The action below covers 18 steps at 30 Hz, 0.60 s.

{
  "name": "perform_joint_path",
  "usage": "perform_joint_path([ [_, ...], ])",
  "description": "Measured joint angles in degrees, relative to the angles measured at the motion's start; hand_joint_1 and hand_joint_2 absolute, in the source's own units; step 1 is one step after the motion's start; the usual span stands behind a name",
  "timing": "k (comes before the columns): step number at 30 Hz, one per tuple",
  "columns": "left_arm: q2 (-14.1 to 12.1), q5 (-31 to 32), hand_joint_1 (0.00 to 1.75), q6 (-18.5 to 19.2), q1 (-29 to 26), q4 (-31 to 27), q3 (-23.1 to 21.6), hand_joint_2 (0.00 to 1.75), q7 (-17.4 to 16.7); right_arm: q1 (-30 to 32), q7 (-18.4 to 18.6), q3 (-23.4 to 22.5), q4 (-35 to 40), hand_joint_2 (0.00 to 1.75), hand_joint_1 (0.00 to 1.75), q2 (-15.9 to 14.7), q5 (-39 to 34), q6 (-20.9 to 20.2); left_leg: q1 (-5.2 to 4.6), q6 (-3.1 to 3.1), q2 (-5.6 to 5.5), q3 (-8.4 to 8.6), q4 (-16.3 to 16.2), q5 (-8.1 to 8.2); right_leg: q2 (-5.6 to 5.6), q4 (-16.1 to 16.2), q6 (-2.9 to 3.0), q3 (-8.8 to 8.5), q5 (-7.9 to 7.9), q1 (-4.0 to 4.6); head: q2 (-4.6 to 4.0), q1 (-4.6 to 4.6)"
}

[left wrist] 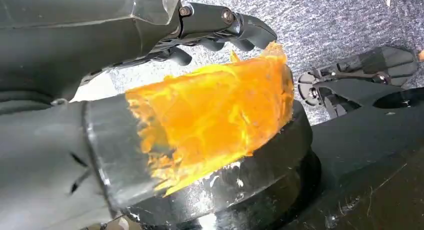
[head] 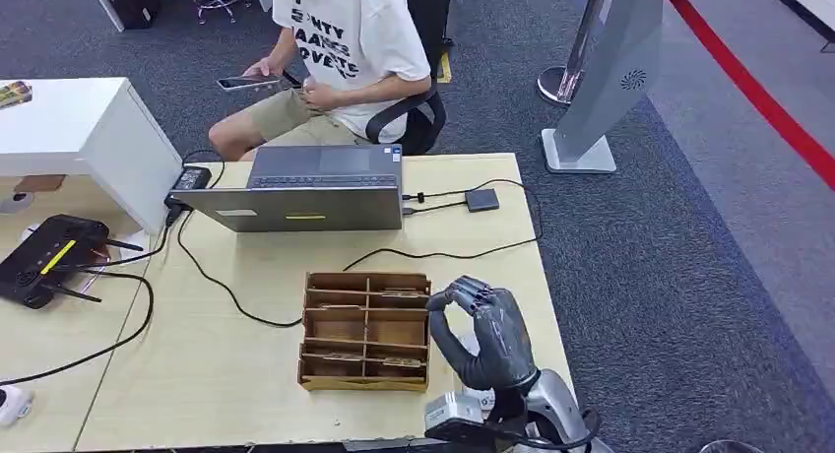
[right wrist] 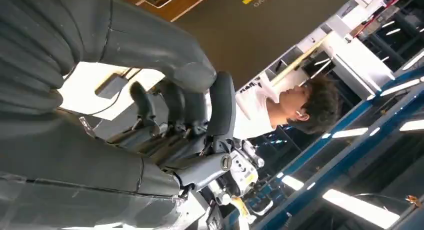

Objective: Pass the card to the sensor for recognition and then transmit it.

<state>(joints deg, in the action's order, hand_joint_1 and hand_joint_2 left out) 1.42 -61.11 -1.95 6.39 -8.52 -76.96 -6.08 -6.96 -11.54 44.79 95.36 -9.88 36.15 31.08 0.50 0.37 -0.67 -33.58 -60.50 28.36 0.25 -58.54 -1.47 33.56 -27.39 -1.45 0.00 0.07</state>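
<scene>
A wooden card box (head: 363, 382) with several compartments stands near the front of the light wooden table (head: 246, 374), and cards (head: 400, 293) stand on edge in some slots. The sensor (head: 481, 199), a small dark square on a cable, lies at the back right beside the laptop (head: 310, 189). My right hand (head: 482, 335) hovers just right of the box, fingers curved toward the thumb with a gap and nothing between them. In the right wrist view that hand (right wrist: 165, 115) is likewise empty. My left hand (left wrist: 200, 90), its thumb covered in orange, hangs over the carpet holding nothing.
A person sits behind the table looking at a phone (head: 249, 82). Black cables (head: 226, 288) run across the table from the laptop. A black router (head: 47, 258) lies on the left table. A grey stand (head: 601, 89) rises on the carpet at the back right.
</scene>
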Motion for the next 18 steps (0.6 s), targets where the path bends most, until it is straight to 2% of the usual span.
perform_joint_path([
  [7,0.0,0.0,0.0,0.02,0.0,0.0,0.0,0.0,0.0,-0.02,0.42,0.37,-0.37,1.75,1.75,-0.17,1.12,0.0,0.0,0.0,0.0,0.0,0.0,0.0,0.0,0.0,0.0,0.0,0.0,0.0,0.0,-0.02],
  [8,0.0,0.0,0.0,0.02,0.0,0.0,0.0,0.0,0.0,-0.06,0.85,0.46,-0.48,1.75,1.47,-0.24,2.19,0.07,0.0,0.0,0.0,0.0,0.0,0.0,0.0,0.0,0.0,0.0,0.0,0.0,0.0,-0.02],
  [10,0.0,0.0,0.0,0.04,0.0,0.0,0.0,0.0,0.0,-0.15,2.12,0.59,-0.79,1.75,0.31,-0.35,4.9,0.24,0.0,0.0,0.0,-0.01,0.0,0.0,0.0,0.0,0.0,0.0,0.0,0.0,0.0,0.0],
  [11,0.0,0.0,0.0,0.04,0.0,0.0,0.0,0.0,0.0,-0.3,2.76,0.68,-1.01,1.75,0.03,-0.39,6.28,0.39,0.0,0.0,0.0,-0.01,0.0,0.0,0.0,0.0,0.0,0.0,0.0,0.0,0.0,-0.02],
  [12,0.0,0.0,0.0,0.07,0.0,0.0,0.0,0.0,0.0,-0.52,3.47,0.85,-1.35,1.75,0.0,-0.44,7.77,0.59,0.0,0.0,0.0,-0.01,0.0,0.0,0.0,0.0,0.0,0.0,0.0,0.0,0.0,-0.02],
  [15,0.0,0.07,0.0,0.11,0.02,0.0,0.0,0.0,0.0,-1.33,5.44,1.31,-2.6,1.75,0.03,-0.48,10.44,0.59,0.0,0.0,0.0,-0.01,0.0,0.0,0.0,0.0,0.0,0.0,0.0,0.0,0.0,0.0],
  [17,0.0,0.07,0.0,0.15,0.0,0.0,0.0,0.0,0.0,-1.85,6.82,1.57,-3.62,1.75,0.09,-0.48,12.13,0.61,0.0,0.0,0.0,0.0,0.0,0.0,0.0,0.0,0.0,0.0,0.0,0.0,0.0,-0.02],
  [18,0.0,0.09,0.0,0.2,0.02,0.0,0.0,0.0,0.0,-2.08,7.46,1.64,-4.22,1.75,0.19,-0.48,12.96,0.61,0.0,0.0,0.0,0.0,0.0,0.0,0.0,0.0,0.0,0.0,0.0,0.0,0.0,0.0],
])
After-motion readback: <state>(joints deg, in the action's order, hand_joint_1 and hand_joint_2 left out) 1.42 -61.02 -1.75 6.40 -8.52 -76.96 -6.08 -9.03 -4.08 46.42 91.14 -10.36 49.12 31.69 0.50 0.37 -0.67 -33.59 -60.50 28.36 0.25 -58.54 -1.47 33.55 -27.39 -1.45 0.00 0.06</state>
